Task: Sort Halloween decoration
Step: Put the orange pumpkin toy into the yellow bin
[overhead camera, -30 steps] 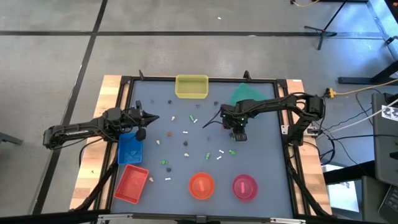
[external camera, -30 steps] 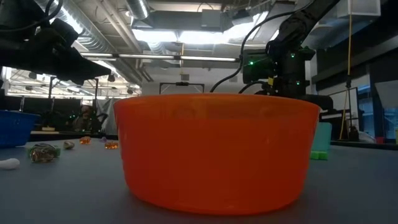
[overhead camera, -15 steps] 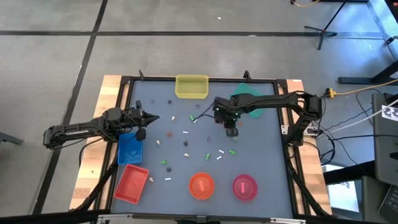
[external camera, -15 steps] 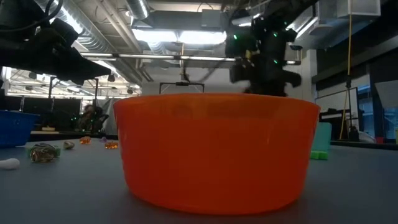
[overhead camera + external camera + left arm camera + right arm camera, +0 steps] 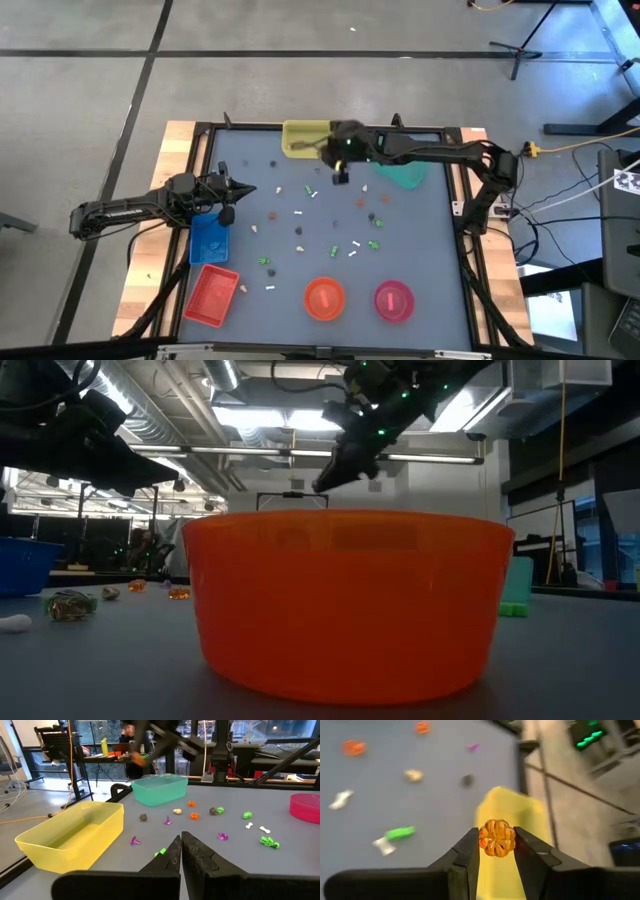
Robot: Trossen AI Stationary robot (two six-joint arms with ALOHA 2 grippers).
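1. The left gripper [image 5: 243,190] hovers near the counter's [image 5: 420,250] left edge, above the blue tray [image 5: 208,240], fingers together.
2. The right gripper [image 5: 496,851] hangs just beside the yellow tray [image 5: 300,140] at the far edge, fingers clamped on an orange pumpkin trinket [image 5: 497,838].
3. Other trinkets [image 5: 300,228] lie scattered mid-counter.

Overhead and both wrist views share the yellow tray [image 5: 308,139].

We see the right gripper [image 5: 496,851] swung away from mid-table trinkets over to the yellow tray [image 5: 303,140], an orange pumpkin [image 5: 497,838] pinched between its fingers, the tray now just beneath it.
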